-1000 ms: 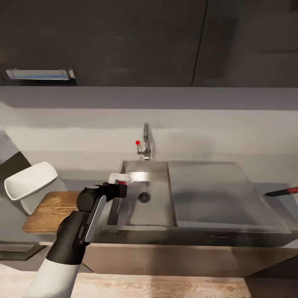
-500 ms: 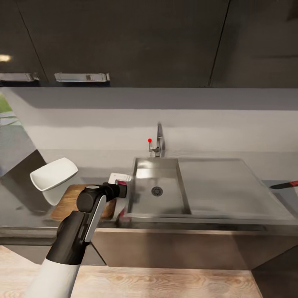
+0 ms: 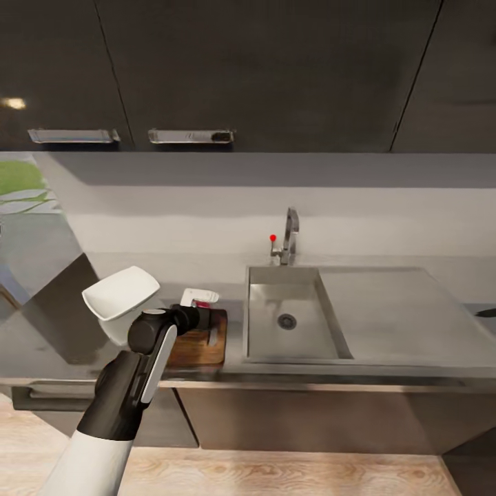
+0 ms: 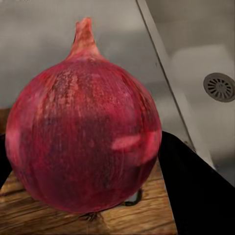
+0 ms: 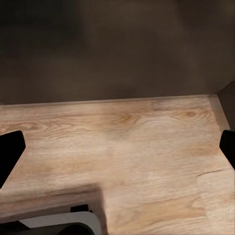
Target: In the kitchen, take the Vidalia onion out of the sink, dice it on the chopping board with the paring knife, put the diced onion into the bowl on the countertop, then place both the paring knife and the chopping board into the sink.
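Your left gripper [image 3: 201, 303] is pinching the onion [image 4: 85, 142] between its fingers, holding it above the chopping board [image 3: 203, 341] on the counter, just left of the sink [image 3: 293, 320]. The white bowl [image 3: 120, 296] sits beside the board. Your right gripper [image 5: 117, 156] hangs spread wide over wooden floor.

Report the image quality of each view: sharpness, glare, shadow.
Head view: fairly sharp; a soft shadow band under the cabinets, a small bright glint on the upper cabinet, mild sheen in the sink. Left wrist view: the Vidalia onion looms close with pale highlights, chopping board grain soft. Right wrist view: wooden floor slightly blurred, dark cabinet front above, a shadow low down.
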Controlling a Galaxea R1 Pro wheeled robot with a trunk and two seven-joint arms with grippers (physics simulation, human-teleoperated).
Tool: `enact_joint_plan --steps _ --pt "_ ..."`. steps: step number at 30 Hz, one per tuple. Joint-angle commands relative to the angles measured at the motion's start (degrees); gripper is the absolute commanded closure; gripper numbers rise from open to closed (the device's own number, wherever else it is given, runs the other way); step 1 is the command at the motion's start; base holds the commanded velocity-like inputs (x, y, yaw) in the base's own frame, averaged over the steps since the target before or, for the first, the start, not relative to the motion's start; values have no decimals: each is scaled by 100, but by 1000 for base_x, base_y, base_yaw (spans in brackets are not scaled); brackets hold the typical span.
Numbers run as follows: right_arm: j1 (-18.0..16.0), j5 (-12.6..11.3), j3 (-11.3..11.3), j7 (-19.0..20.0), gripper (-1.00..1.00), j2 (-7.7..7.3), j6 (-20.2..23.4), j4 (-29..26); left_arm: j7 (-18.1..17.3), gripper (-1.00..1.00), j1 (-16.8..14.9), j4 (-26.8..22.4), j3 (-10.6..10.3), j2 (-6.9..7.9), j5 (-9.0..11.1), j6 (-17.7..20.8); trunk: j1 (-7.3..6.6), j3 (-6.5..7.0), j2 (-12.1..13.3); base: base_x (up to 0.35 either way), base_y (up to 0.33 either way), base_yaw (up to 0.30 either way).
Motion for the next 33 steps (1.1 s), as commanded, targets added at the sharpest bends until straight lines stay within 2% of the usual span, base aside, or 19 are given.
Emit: enact_joint_plan --steps 1,14,19,33 --pt "-1 -30 43 -50 -100 -9 -8 -13 -8 100 -4 -1 5 1 18 26 4 -2 -11 0 303 0" --pt "-1 -30 43 -50 -100 -9 -8 -13 -9 100 -4 79 5 3 18 23 4 98 -11 0 282 0" --pt "-1 -30 43 -50 -100 -9 -8 -21 -9 100 -4 400 3 -3 18 14 4 108 -11 0 39 0" --pt "-1 -19 43 -48 -100 -13 -15 -22 -9 100 -4 676 -13 -12 18 3 4 109 -11 0 2 0"
